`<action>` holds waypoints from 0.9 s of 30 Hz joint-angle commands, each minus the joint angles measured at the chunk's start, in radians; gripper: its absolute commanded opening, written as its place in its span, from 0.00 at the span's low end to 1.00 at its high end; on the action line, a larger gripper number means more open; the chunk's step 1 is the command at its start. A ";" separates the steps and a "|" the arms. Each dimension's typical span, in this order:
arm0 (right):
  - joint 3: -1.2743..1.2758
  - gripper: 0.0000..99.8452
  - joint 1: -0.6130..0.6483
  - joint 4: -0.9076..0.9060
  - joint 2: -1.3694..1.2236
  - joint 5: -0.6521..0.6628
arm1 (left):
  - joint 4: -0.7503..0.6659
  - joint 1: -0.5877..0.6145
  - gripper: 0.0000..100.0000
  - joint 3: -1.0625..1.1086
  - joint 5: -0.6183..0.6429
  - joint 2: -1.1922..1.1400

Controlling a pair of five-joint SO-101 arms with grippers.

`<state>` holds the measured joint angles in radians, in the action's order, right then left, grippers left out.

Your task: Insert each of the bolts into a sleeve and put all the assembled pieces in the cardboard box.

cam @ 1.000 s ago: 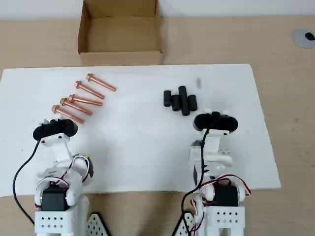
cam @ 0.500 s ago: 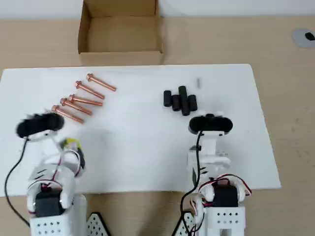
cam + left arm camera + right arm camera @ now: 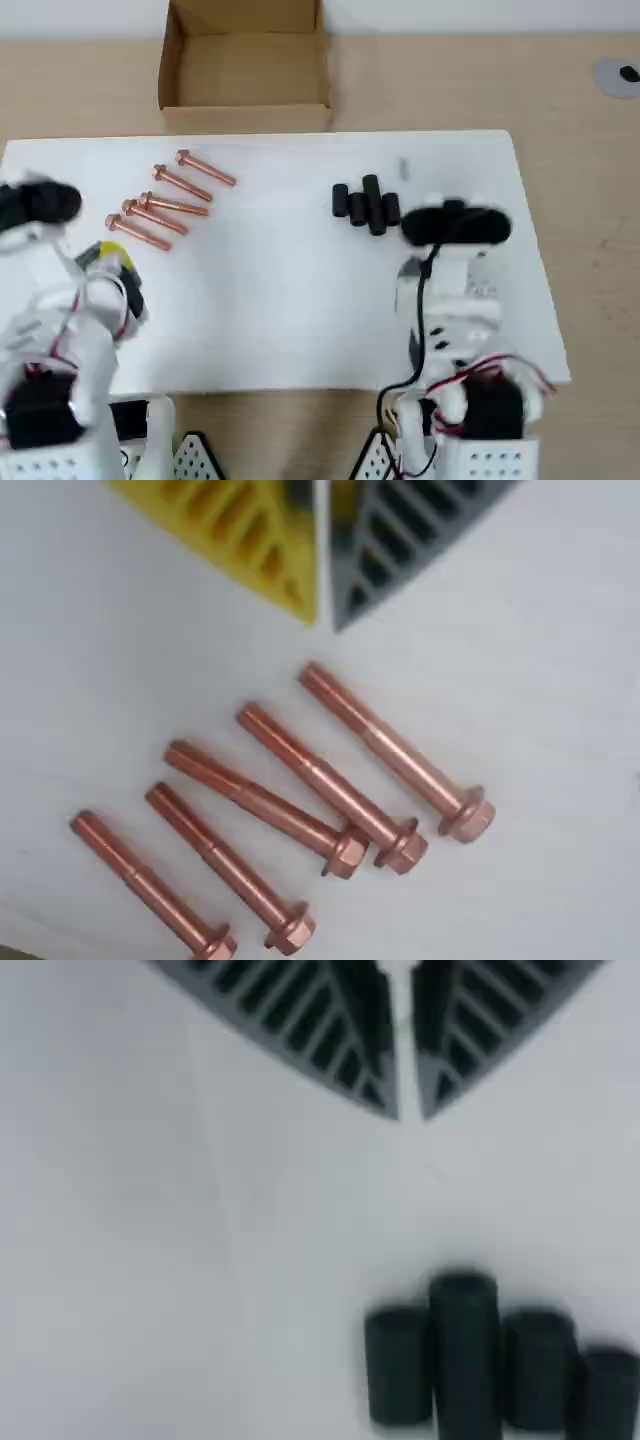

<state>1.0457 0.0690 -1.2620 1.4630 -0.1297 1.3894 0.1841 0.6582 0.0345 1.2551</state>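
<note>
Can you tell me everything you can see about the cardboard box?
The cardboard box is plain and brown, with low walls and an open top, so the high view looks straight into it. Nothing lies inside; its floor is bare. It sits flat on the wooden table, just past the far edge of the white sheet, beyond the copper bolts. Nothing touches it but the table.

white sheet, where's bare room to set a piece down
Widest bare patch: the white sheet between the copper bolts and the black sleeves. Also bare tabletop right of the cardboard box. Crowded where the left arm nears the bolts and the right arm the sleeves.
</note>
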 commanded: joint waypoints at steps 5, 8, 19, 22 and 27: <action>-0.901 0.01 0.021 -0.290 -0.641 -0.101 | 0.278 0.014 0.01 -0.456 0.028 -0.397; -1.201 0.01 0.022 -0.528 -0.926 -0.095 | 0.298 0.014 0.01 -0.459 0.031 -0.522; -1.245 0.01 0.168 -0.503 -1.417 0.439 | 0.126 0.014 0.01 -0.358 0.080 -0.946; -1.221 0.01 0.174 -0.408 -1.509 0.508 | 0.029 0.012 0.01 -0.354 -0.029 -1.029; -1.216 0.06 0.166 -0.285 -1.580 0.442 | -0.106 0.011 0.01 -0.354 -0.069 -1.082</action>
<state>-0.1757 0.2271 -1.6164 -0.1128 0.3598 1.3510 0.1872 0.3099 0.0008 0.1749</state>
